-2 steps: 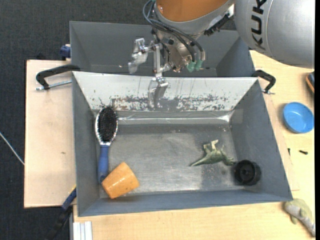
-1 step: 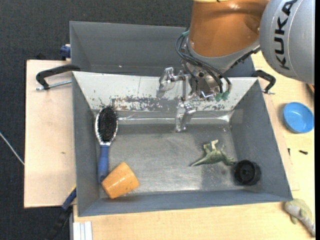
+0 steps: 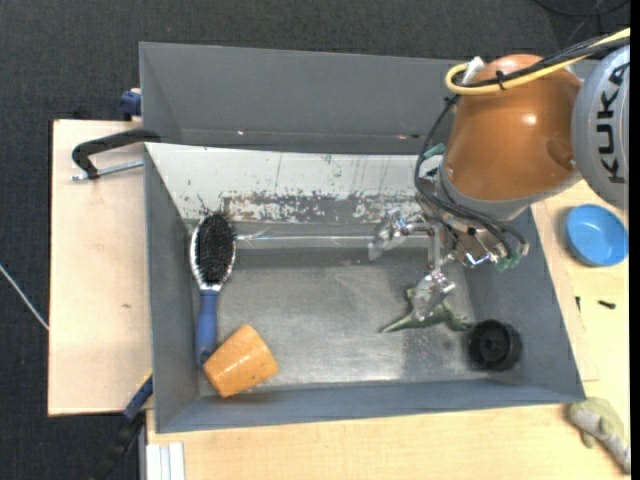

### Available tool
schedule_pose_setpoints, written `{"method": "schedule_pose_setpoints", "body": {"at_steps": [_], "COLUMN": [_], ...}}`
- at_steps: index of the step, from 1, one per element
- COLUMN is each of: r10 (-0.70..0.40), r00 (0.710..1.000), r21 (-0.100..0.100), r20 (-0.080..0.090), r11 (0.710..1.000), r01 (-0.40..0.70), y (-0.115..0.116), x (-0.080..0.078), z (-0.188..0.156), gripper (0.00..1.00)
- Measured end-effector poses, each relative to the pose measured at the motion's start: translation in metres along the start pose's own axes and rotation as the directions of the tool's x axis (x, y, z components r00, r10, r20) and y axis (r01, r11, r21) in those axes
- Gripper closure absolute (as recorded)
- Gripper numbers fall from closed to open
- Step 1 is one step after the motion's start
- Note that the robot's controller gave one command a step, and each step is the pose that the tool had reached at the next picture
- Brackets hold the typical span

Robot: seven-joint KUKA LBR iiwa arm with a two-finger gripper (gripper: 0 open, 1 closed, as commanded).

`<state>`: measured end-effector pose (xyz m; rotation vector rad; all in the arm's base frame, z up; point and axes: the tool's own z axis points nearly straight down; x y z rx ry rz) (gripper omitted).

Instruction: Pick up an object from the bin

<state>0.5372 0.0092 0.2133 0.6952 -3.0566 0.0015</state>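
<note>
Contents of the grey bin (image 3: 300, 98), listed from the left.

1. Hairbrush (image 3: 213, 258): black bristle head, blue handle. It lies along the left wall with its head toward the far wall. The handle runs toward the near side and ends just beside item 2. Well apart from my gripper.

2. Orange cup (image 3: 241, 360): on its side in the near-left corner, set at a slant. Well apart from my gripper.

3. Bin floor, middle: bare scuffed metal between the cup and item 4. Nothing stands between my gripper and that item.

4. Small green thing (image 3: 425, 316): dark, flat and pointed, its kind not plain to me. It lies on the floor right of centre, one thin point stretching left. My gripper (image 3: 436, 293) stands straight over it, the tip down at the thing's upper edge. I cannot tell how far my gripper is open, or whether it has hold of the green thing.

5. Black round thing (image 3: 493, 345): like a knob or cap, in the near-right corner, just beside the green thing on its right and near my gripper.

6. My arm: it comes in from the right over the far-right part of the bin. The orange cover (image 3: 510, 133) sits high with cables looped round it. The wrist below points down to the floor.

7. Blue dish (image 3: 595, 235): outside the bin, past its right wall.
</note>
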Motion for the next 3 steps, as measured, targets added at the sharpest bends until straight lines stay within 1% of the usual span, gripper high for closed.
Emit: {"method": "schedule_pose_setpoints", "body": {"at_steps": [1,2,3], "r10": [-0.121,-0.125,-0.254], "r00": [0.993,0.992,0.967], "r21": [0.002,0.006,0.013], "r20": [0.011,0.017,0.018], "r11": [0.993,0.992,0.967], "r01": [0.121,0.125,0.254], "y": [-0.068,-0.067,-0.091], "x": [0.035,0.032,0.018], "z": [0.145,0.141,-0.040], "gripper": [0.00,1.00,1.00]}}
